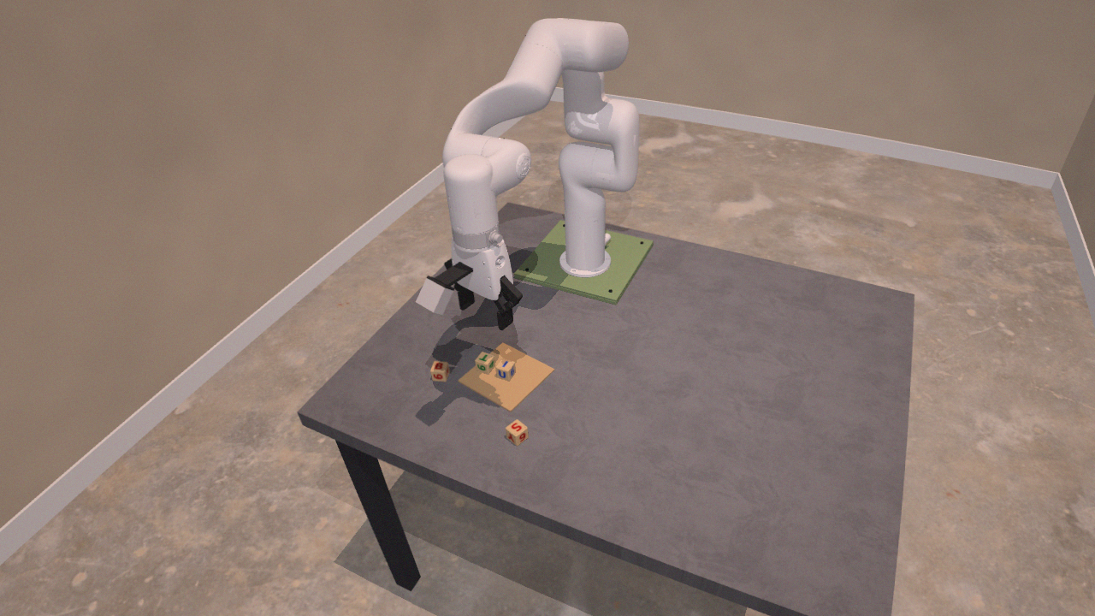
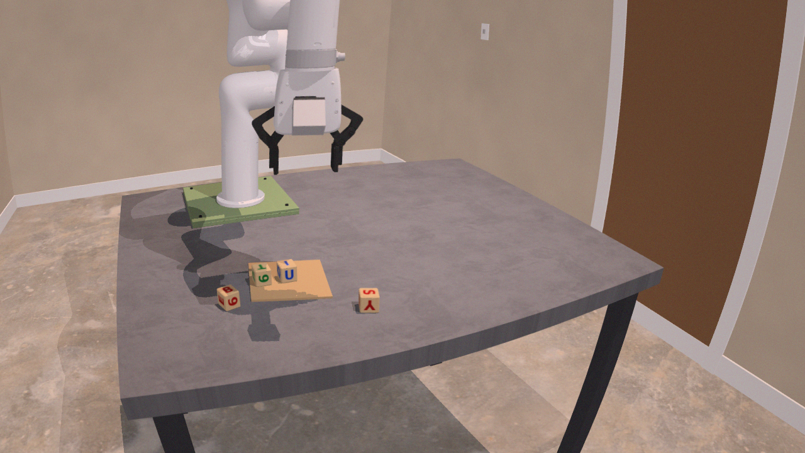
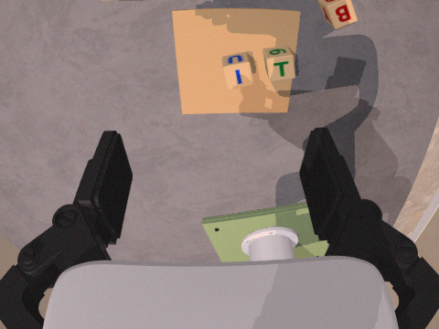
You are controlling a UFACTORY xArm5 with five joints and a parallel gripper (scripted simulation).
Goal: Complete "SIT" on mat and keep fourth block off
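Note:
The tan mat (image 1: pixel 528 379) (image 2: pixel 315 281) (image 3: pixel 201 82) lies flat. On it, the I block (image 1: pixel 505 370) (image 2: pixel 287 271) (image 3: pixel 238 73) stands left of the T block (image 1: pixel 484 363) (image 2: pixel 261 275) (image 3: pixel 280 66) in the wrist view; both letters are on top and roughly upright there. A small gap parts them. The S block (image 1: pixel 517 432) (image 2: pixel 369 301) lies off the mat, S on top, turned sideways in the exterior view. The B block (image 1: pixel 439 371) (image 2: pixel 228 297) (image 3: pixel 339 13) lies off the mat on the T side. My gripper (image 1: pixel 485 315) (image 2: pixel 305 170) (image 3: pixel 216 151) is open and empty, high above the table on the base side of the mat.
The green base plate (image 1: pixel 631 260) (image 2: pixel 281 207) (image 3: pixel 224 238) carries the arm's base at the back of the table (image 1: pixel 727 398) (image 2: pixel 427 242). Bare mat shows left of the I block in the wrist view. The arm's shadow falls across part of the mat.

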